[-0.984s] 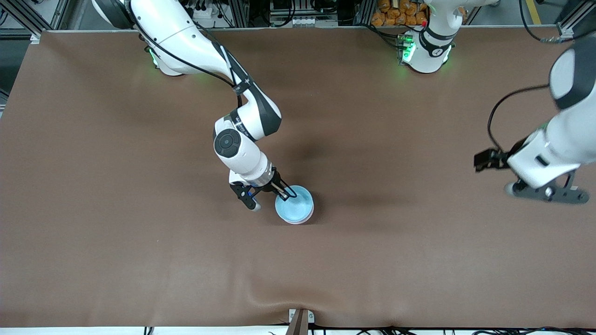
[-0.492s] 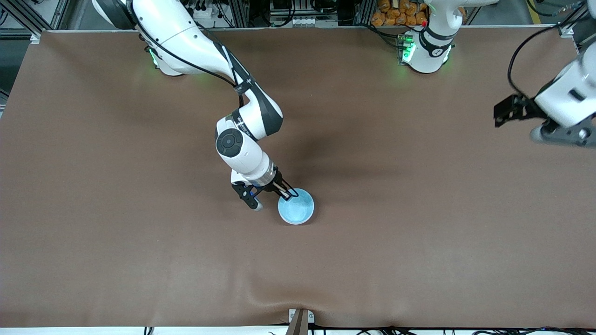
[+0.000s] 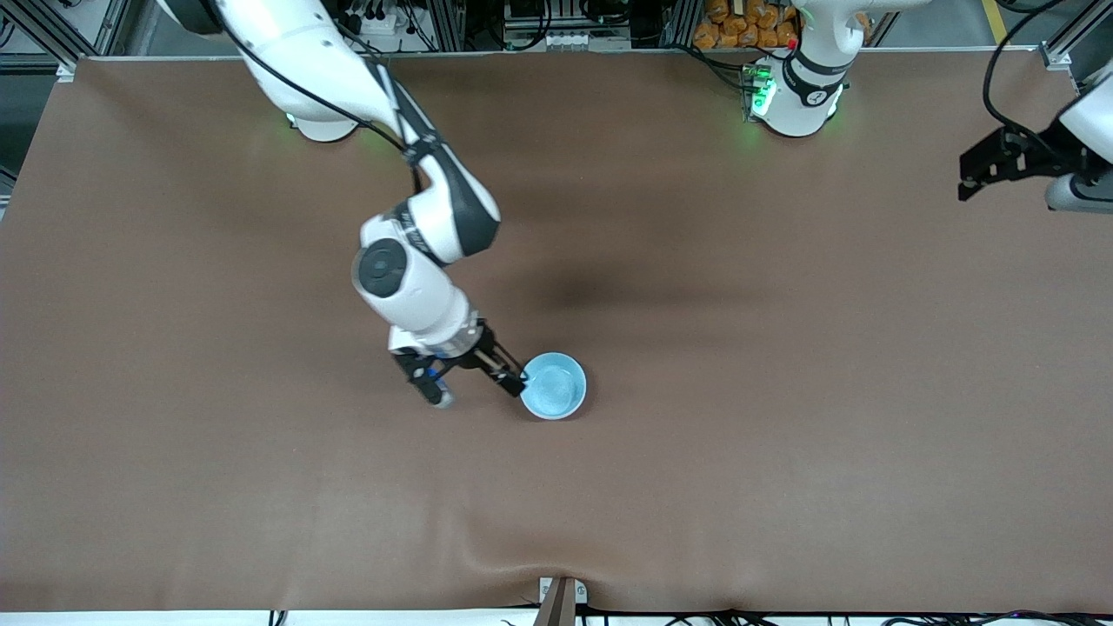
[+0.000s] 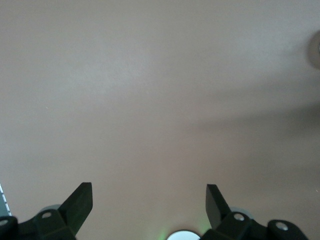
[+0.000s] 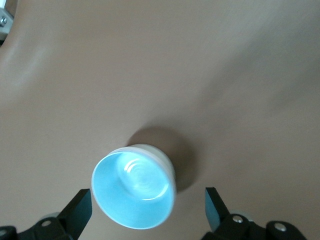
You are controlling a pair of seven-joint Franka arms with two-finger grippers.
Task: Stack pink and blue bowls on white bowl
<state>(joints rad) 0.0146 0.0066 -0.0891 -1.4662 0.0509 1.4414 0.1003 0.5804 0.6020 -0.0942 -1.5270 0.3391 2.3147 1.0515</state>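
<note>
The light blue bowl (image 3: 554, 386) sits upright at mid-table, nested on top of a stack. In the right wrist view the blue bowl (image 5: 134, 192) shows a pale bowl wall (image 5: 161, 156) under its rim. I cannot tell whether that wall is pink or white, and the rest of the lower bowls is hidden. My right gripper (image 3: 476, 391) is open and empty, just beside the stack toward the right arm's end of the table. Its fingers stand wide apart in its wrist view (image 5: 147, 207). My left gripper (image 3: 1080, 187) is open and empty, raised over the table's edge at the left arm's end, and shows mostly bare table (image 4: 147, 197).
The brown table mat (image 3: 783, 452) has a wrinkle at its near edge (image 3: 487, 556). The arm bases (image 3: 796, 96) with green lights stand along the table's back edge. A bag of orange items (image 3: 739, 22) lies off the table.
My right gripper has drawn back off the blue bowl's rim toward the right arm's end. The blue bowl has settled on the stack. My left arm has swung up and away toward the table's edge.
</note>
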